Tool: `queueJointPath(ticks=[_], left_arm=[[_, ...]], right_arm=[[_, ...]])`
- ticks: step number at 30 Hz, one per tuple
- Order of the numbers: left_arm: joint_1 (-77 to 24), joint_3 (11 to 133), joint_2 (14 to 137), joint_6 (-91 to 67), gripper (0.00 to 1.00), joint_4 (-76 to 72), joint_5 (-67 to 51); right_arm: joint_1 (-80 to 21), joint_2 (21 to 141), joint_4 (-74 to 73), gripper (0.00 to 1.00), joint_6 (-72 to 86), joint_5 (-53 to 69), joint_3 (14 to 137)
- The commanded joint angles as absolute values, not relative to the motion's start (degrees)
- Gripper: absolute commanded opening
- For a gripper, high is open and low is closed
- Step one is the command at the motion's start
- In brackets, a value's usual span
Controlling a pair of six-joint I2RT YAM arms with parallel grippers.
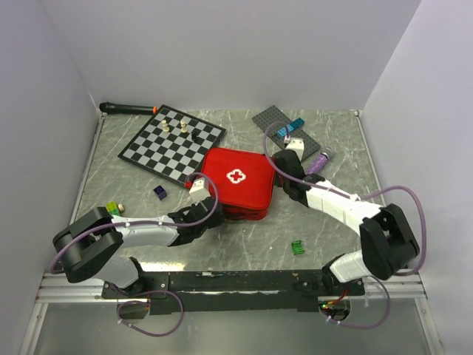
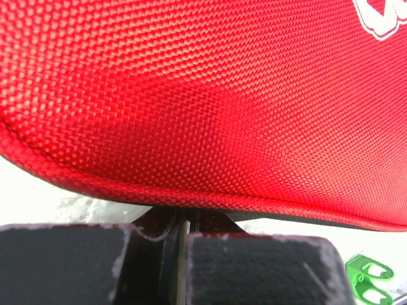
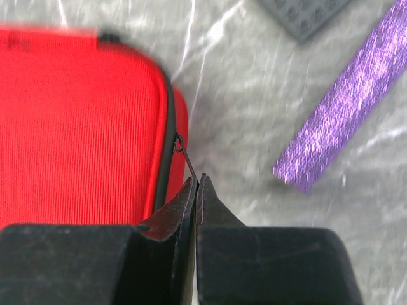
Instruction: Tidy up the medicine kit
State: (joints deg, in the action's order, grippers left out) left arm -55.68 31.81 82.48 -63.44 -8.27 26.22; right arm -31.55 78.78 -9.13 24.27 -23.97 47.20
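Observation:
The medicine kit (image 1: 236, 177) is a red zip case with a white cross, lying shut in the middle of the table. My left gripper (image 1: 214, 208) is at its near-left edge. In the left wrist view the fingers are shut, with the tips of the left gripper (image 2: 181, 219) tucked under the red rim of the kit (image 2: 191, 95). What they pinch is hidden. My right gripper (image 1: 280, 165) is at the case's right edge. In the right wrist view the right gripper (image 3: 198, 181) is shut on the thin zip pull (image 3: 184, 155) of the kit (image 3: 76, 127).
A chessboard (image 1: 171, 143) with a few pieces lies at the back left, with a black and orange tool (image 1: 129, 108) behind it. A grey baseplate (image 1: 284, 129) and a purple tube (image 1: 320, 159) lie at the back right. A green piece (image 1: 298, 247) and a dark blue piece (image 1: 160, 191) lie near the kit.

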Motion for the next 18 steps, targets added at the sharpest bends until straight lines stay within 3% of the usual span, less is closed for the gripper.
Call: queueJointPath(ticks=[1, 18], left_arm=[[-56.4, 27.3, 82.0, -54.7, 0.01, 4.3, 24.2], [-57.5, 26.5, 82.8, -52.1, 0.01, 2.9, 22.8]], right_arm=[[-27.5, 83.1, -4.3, 0.0, 21.8, -29.8, 54.2], [-25.9, 93.7, 3.5, 0.0, 7.5, -20.0, 64.5]])
